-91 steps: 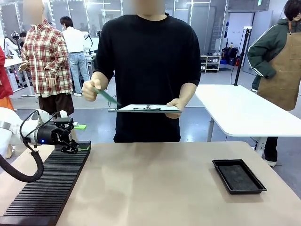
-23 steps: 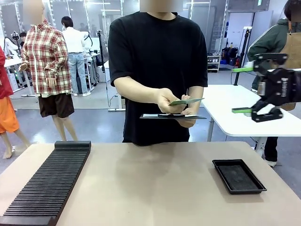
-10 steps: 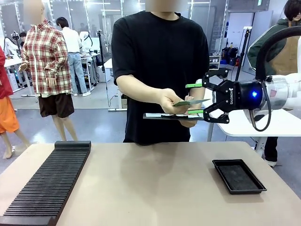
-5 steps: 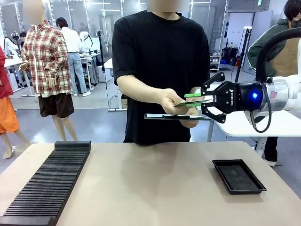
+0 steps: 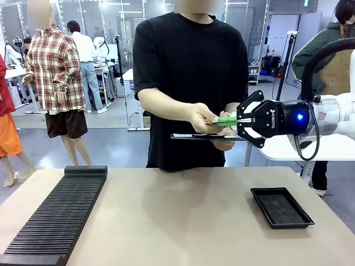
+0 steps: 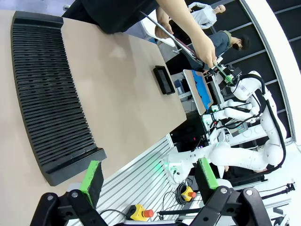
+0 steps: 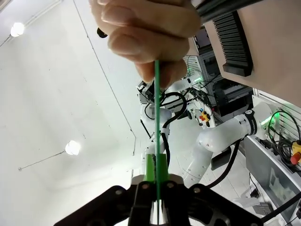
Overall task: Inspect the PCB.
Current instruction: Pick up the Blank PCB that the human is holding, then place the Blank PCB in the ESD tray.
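Table [image 5: 183, 221]: slotted rack [image 5: 55, 216] at left, shallow black tray [image 5: 280, 208] at right.
Clipboard [image 5: 194, 136]: held level by the person beyond the far edge.
PCB [image 7: 155, 122]: in mid-air above the clipboard, clamped edge-on by the closed right hand [image 5: 224, 119], with its other end in the person's hand [image 5: 202, 117].
Left hand [image 6: 148, 162]: fingers spread wide.

The table [image 5: 183, 221] has a smooth, matt, light brown top. The long rack [image 5: 55, 216] on it looks like black plastic, dull, with many thin ridges. The tray [image 5: 281, 208] looks like black plastic too, with a slightly rough floor. The PCB [image 7: 156, 113] is a thin, stiff, smooth green board. The right gripper [image 5: 227, 119] is dull black with soft-looking green pads [image 7: 150, 169], and the left gripper [image 6: 149, 175] looks the same. The right arm [image 5: 338, 113] has a shiny white shell. The person's shirt [image 5: 188, 66] is black cloth, not shiny.
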Robot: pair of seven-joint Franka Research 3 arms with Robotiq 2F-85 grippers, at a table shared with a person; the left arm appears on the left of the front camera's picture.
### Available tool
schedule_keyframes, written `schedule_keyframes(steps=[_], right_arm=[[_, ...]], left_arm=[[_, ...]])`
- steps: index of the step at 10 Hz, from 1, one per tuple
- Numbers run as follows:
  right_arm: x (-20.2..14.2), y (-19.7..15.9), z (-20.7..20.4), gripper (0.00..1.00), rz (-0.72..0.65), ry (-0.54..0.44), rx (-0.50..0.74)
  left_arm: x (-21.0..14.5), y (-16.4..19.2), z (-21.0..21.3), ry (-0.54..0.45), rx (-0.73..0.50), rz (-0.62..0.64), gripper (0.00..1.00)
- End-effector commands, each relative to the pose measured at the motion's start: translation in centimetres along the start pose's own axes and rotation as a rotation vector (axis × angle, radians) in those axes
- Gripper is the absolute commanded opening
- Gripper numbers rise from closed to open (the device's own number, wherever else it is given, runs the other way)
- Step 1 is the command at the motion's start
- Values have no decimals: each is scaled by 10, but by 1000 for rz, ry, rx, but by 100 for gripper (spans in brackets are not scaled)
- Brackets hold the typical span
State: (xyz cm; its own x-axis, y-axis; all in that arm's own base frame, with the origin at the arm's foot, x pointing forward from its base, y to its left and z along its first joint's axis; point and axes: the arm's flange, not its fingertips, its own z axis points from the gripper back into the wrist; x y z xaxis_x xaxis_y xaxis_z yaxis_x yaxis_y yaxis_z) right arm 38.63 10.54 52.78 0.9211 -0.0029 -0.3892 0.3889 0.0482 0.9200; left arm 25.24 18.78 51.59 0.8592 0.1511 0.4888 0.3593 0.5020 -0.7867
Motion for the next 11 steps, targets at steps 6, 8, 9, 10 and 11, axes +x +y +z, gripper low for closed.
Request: schedule_keyframes(steps=[6, 8, 9, 10, 11], right_arm=[[0, 0, 0, 0, 0, 0, 0], [0, 0, 0, 0, 0, 0, 0], [0, 0, 0, 0, 0, 0, 0], [0, 0, 0, 0, 0, 0, 0], [0, 0, 0, 0, 0, 0, 0]], left_arm=[[0, -1, 1, 7, 12, 5, 100], [0, -1, 1, 7, 12, 5, 100], [0, -1, 1, 7, 12, 5, 100], [0, -1, 1, 7, 12, 5, 100], [0, -1, 1, 7, 12, 5, 100]])
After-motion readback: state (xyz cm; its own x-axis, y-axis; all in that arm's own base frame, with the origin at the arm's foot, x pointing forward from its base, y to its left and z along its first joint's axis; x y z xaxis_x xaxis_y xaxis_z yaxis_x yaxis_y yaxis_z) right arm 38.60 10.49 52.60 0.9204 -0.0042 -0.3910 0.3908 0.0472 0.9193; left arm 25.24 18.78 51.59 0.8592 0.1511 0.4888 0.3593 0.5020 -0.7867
